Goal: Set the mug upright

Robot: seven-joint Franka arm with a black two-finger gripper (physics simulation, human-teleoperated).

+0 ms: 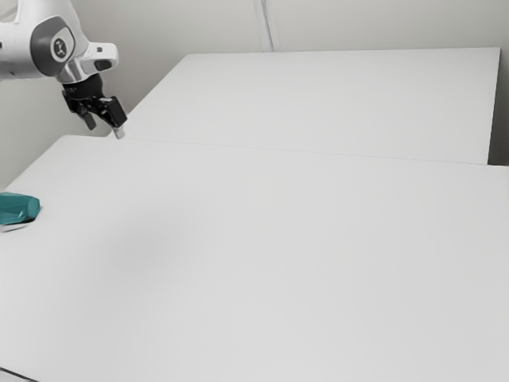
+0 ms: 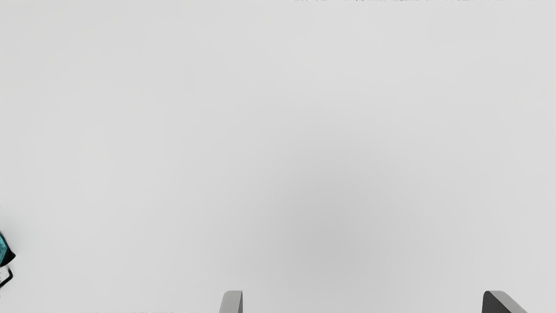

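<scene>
My gripper (image 1: 105, 127) hangs over the far left part of the table in the exterior view, its fingers apart with nothing between them. The wrist view has the gripper (image 2: 362, 300) with its two tips set wide apart above bare table. A teal object (image 1: 17, 208), perhaps the mug, lies at the exterior view's left edge, cut off by the frame, nearer the camera than the gripper and apart from it. In the wrist view a sliver of a teal and black object (image 2: 3, 250) shows, well off to one side of the fingers; its full shape is hidden.
A white table (image 1: 278, 255) spreads across the exterior view, with another white surface (image 1: 334, 103) behind it. A thin dark line (image 1: 17, 374) crosses the exterior view's lower left corner. Near the teal object in the wrist view is a thin black bent outline (image 2: 11, 275).
</scene>
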